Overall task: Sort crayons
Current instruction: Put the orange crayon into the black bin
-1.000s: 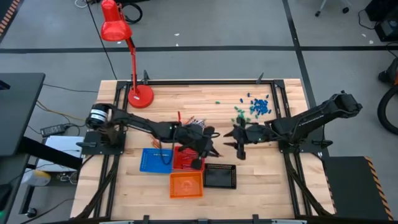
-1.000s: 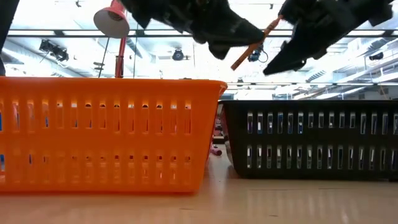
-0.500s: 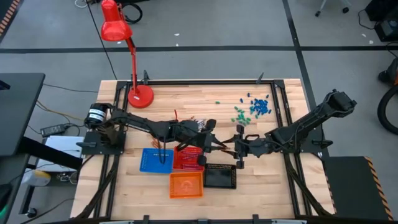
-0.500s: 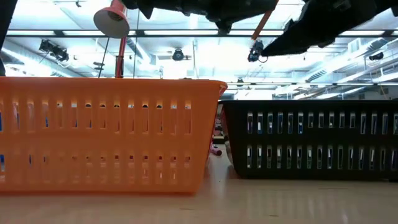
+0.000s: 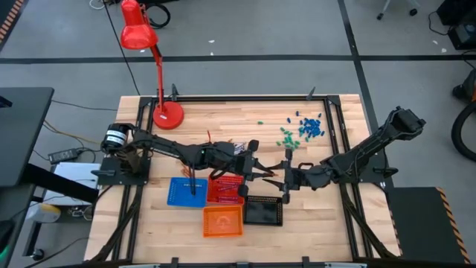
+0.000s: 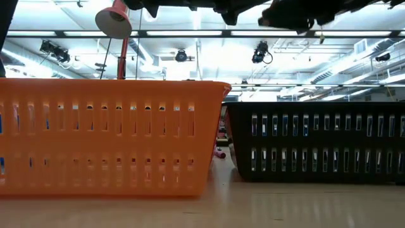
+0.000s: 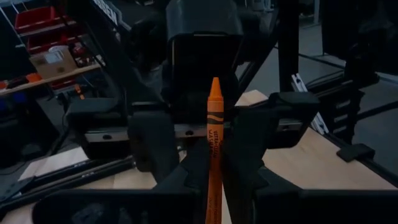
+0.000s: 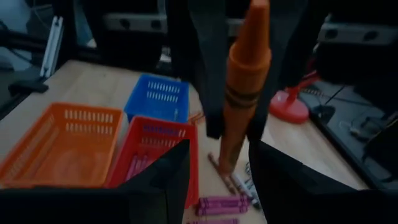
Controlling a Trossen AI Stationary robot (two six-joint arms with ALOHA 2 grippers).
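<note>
High view: the left end effector (image 5: 256,170) and the right end effector (image 5: 281,179) meet near the middle of the frame, just above the black basket (image 5: 263,211). An orange crayon (image 5: 268,176) bridges the small gap between them. Left of them sit the red basket (image 5: 224,189), the blue basket (image 5: 186,191) and, lower, the orange basket (image 5: 222,221); bare table (image 5: 223,119) lies open above.

Low view: the orange basket (image 6: 107,136) and black basket (image 6: 316,140) fill the frame side by side, with a narrow gap between; both arms are dark shapes at the top edge.

Left wrist view: the left end effector (image 7: 214,162) is nearly closed, pinching the upright orange crayon (image 7: 215,140).

Right wrist view: the right end effector (image 8: 217,158) stands wide apart around the orange crayon (image 8: 242,87), not gripping it. Loose crayons (image 8: 225,199) lie on the table at the lower centre, beside the red basket (image 8: 158,146).
</note>
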